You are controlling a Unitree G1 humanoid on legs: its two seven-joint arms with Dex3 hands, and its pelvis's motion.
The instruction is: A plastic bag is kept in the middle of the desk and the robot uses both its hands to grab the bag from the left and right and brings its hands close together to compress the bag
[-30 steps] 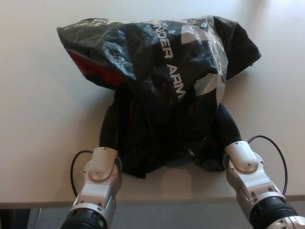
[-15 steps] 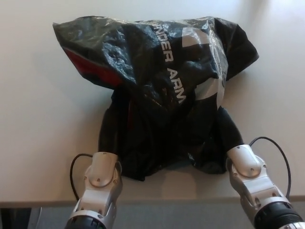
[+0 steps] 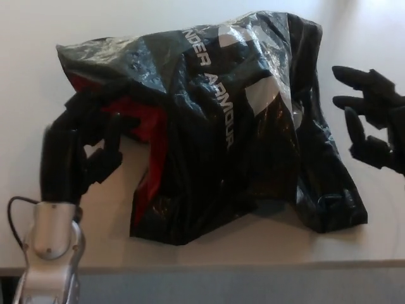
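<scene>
A crumpled black plastic bag with white lettering and a red panel lies in the middle of the pale desk. My left hand stands at the bag's left side, fingers spread, its fingertips against the red panel's edge. At the right edge of the view my right hand is open, fingers pointing left, a short gap from the bag's right flank. Neither hand holds the bag.
The desk's front edge runs along the bottom, with grey floor below it. A black cable loops beside my left wrist. Bare desk surface lies to the left, right and behind the bag.
Both hands have come out from the bag's lower middle and moved apart to its sides. The bag has loosened and spread, showing more red. The view has not shifted.
</scene>
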